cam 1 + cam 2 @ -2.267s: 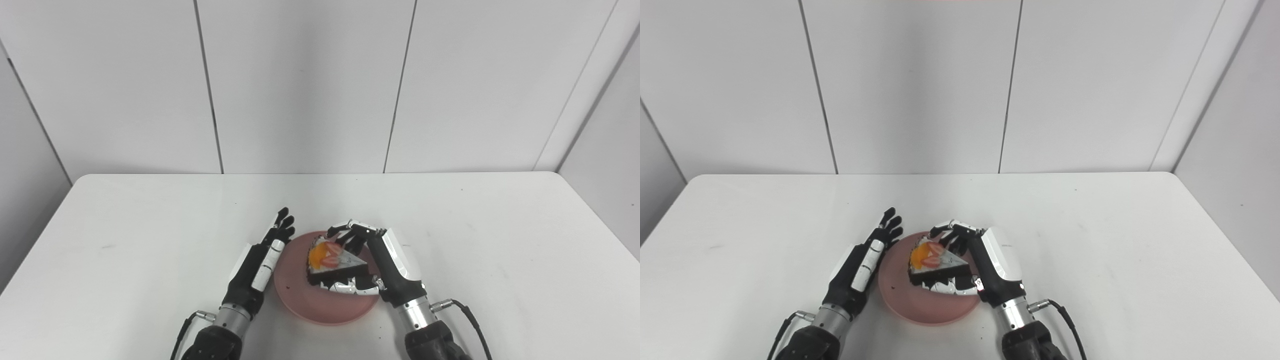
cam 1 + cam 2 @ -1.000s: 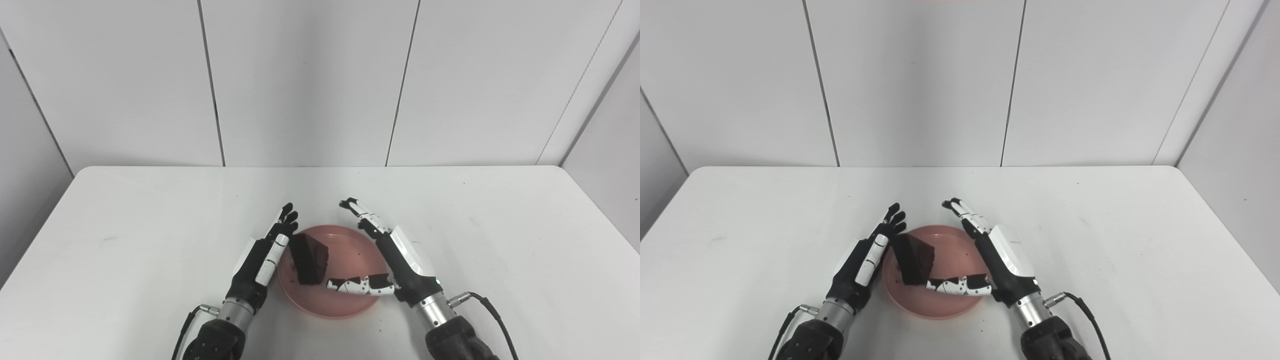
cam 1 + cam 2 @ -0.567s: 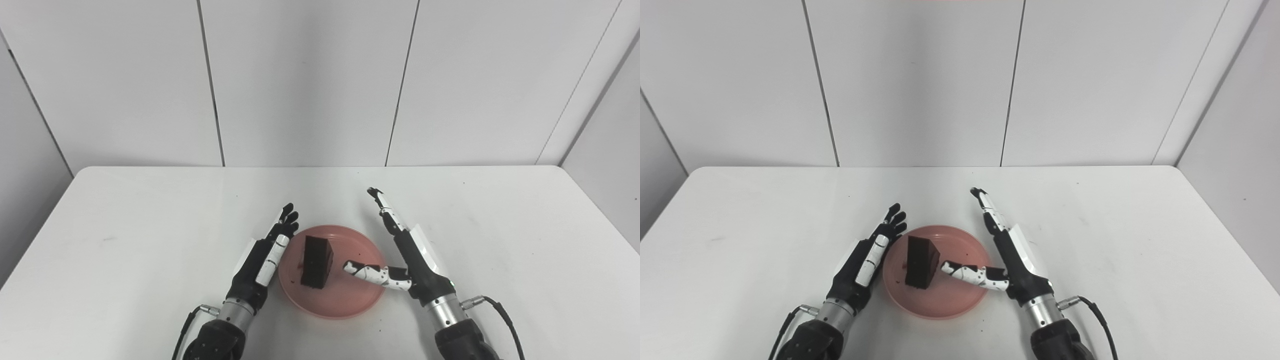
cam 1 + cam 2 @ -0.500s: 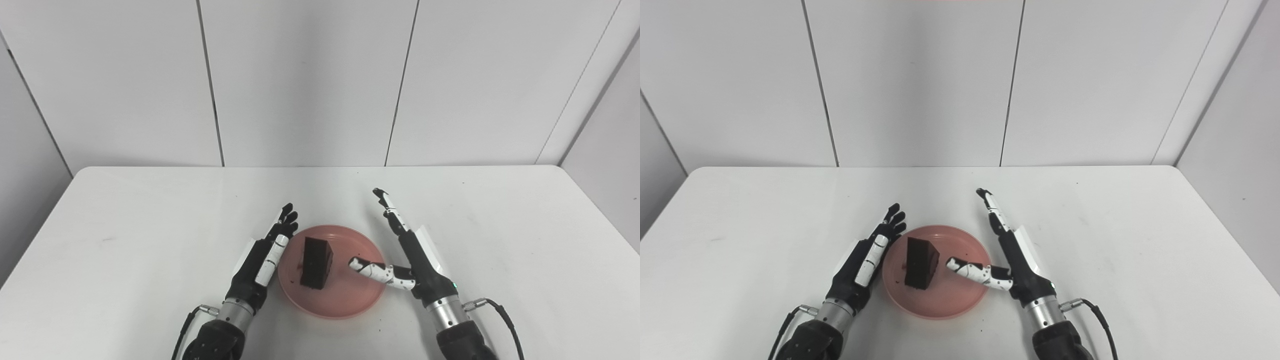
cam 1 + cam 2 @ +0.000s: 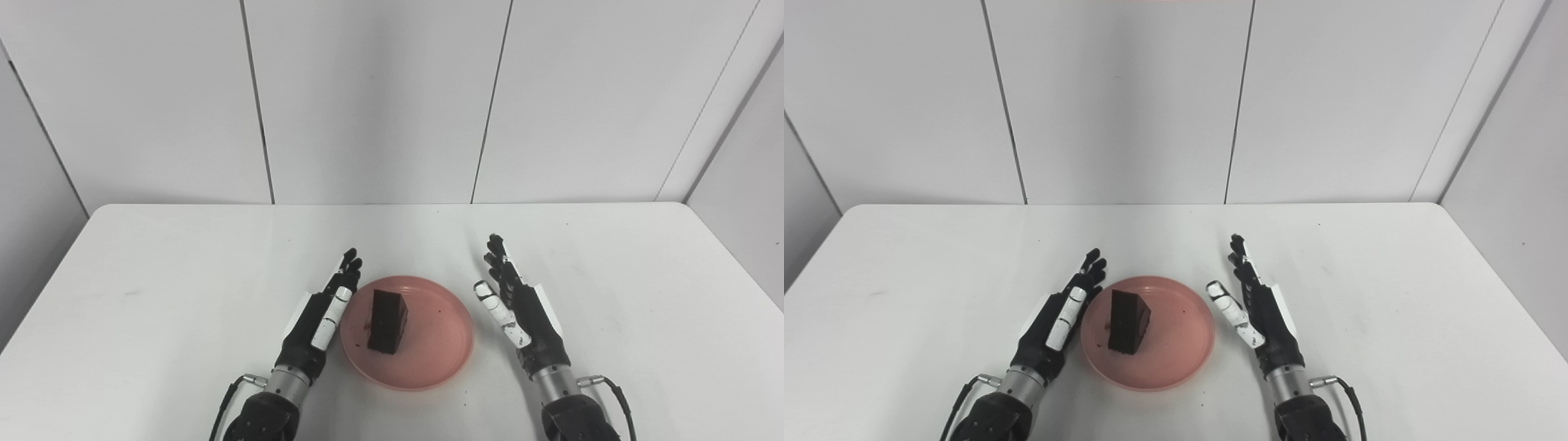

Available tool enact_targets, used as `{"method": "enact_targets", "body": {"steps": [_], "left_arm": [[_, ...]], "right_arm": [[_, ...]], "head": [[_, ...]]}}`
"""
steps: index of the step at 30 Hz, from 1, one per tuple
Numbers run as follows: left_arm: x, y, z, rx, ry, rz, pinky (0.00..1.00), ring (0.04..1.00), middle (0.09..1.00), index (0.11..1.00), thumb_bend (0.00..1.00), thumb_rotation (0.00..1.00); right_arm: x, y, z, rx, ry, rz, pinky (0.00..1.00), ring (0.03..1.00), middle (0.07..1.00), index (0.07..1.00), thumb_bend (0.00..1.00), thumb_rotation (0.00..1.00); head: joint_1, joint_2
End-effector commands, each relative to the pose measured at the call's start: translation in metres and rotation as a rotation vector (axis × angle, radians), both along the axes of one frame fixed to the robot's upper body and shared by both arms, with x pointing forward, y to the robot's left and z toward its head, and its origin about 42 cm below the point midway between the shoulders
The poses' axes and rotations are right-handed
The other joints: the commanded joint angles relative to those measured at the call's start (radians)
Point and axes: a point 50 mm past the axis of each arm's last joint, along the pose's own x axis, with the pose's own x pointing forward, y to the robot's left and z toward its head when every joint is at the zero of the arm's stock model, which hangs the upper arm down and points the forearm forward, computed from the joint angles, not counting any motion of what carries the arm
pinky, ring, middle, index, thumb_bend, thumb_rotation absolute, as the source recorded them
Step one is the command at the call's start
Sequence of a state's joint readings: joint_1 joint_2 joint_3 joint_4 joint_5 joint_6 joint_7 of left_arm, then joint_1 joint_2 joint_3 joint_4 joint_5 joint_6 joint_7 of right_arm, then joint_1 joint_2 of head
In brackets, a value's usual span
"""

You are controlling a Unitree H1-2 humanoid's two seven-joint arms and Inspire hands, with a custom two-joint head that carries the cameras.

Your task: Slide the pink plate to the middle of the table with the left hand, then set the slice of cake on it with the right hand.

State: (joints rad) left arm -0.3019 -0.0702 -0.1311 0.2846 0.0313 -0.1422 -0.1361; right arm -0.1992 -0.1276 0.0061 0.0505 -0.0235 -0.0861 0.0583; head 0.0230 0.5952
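The pink plate [image 5: 429, 361] lies near the table's front middle. The slice of cake [image 5: 386, 321] stands on its left half, tipped so only its dark brown sides show. My left hand [image 5: 318, 318] is open, fingers straight, touching the plate's left rim. My right hand [image 5: 520, 306] is open and empty, fingers pointing away from me, just right of the plate and apart from it. In the right eye view the plate [image 5: 1176, 358], cake [image 5: 1128, 322], left hand [image 5: 1059, 321] and right hand [image 5: 1258, 312] show the same layout.
The white table [image 5: 184, 257] carries only small dark crumbs near the plate. Grey wall panels stand behind the far edge. Cables run from both wrists at the bottom edge.
My right hand let go of the cake, opened, and drew back to the right off the plate. The cake tipped over toward the plate's left side. The left hand stayed put.
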Motion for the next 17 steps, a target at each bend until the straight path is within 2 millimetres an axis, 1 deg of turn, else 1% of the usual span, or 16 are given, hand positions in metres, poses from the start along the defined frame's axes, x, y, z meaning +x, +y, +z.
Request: {"method": "enact_targets", "body": {"steps": [1, 2, 6, 9, 11, 14, 15, 17], "left_arm": [[-0.009, 0.004, -0.011, 0.0, 0.0, 0.031, 0.98, 1.0, 1.0, 1.0, 0.74, 1.0], [-0.009, 0.003, -0.011, -0.002, -0.004, 0.038, 0.99, 1.0, 1.0, 1.0, 0.75, 1.0], [-0.01, 0.003, -0.01, 0.004, -0.022, 0.071, 0.99, 1.0, 1.0, 1.0, 0.73, 1.0], [-0.011, 0.005, -0.009, 0.015, -0.028, 0.099, 0.98, 1.0, 1.0, 1.0, 0.73, 1.0], [-0.012, 0.008, -0.008, 0.0, -0.022, 0.113, 1.0, 1.0, 1.0, 1.0, 0.73, 1.0], [-0.012, 0.012, -0.009, -0.037, 0.019, 0.122, 1.0, 1.0, 1.0, 1.0, 0.69, 1.0], [-0.011, 0.013, -0.01, -0.047, 0.028, 0.123, 1.0, 1.0, 1.0, 1.0, 0.68, 1.0], [-0.011, 0.014, -0.009, -0.058, 0.034, 0.124, 1.0, 1.0, 1.0, 1.0, 0.67, 1.0]], "right_arm": [[0.006, 0.002, 0.013, 0.043, -0.032, -0.001, 1.0, 1.0, 1.0, 1.0, 0.65, 0.86], [0.005, 0.002, 0.012, 0.058, -0.023, -0.007, 1.0, 1.0, 1.0, 1.0, 0.69, 0.85], [0.003, 0.007, 0.01, 0.063, 0.016, 0.013, 1.0, 1.0, 1.0, 1.0, 0.69, 0.88], [0.0, 0.012, 0.01, 0.073, 0.047, 0.025, 1.0, 1.0, 1.0, 1.0, 0.69, 0.87], [-0.001, 0.016, 0.011, 0.096, 0.073, 0.036, 1.0, 1.0, 1.0, 1.0, 0.65, 0.86], [0.002, 0.017, 0.012, 0.088, 0.074, 0.031, 1.0, 1.0, 1.0, 1.0, 0.62, 0.83], [0.004, 0.016, 0.011, 0.075, 0.067, 0.026, 1.0, 1.0, 1.0, 1.0, 0.62, 0.82], [0.006, 0.015, 0.01, 0.062, 0.064, 0.019, 1.0, 1.0, 1.0, 1.0, 0.64, 0.82]], "head": [[0.001, -0.001], [0.002, 0.003], [0.006, 0.001], [0.006, 0.002], [0.001, 0.003], [0.001, 0.002], [0.003, 0.003], [0.004, 0.006]]}}
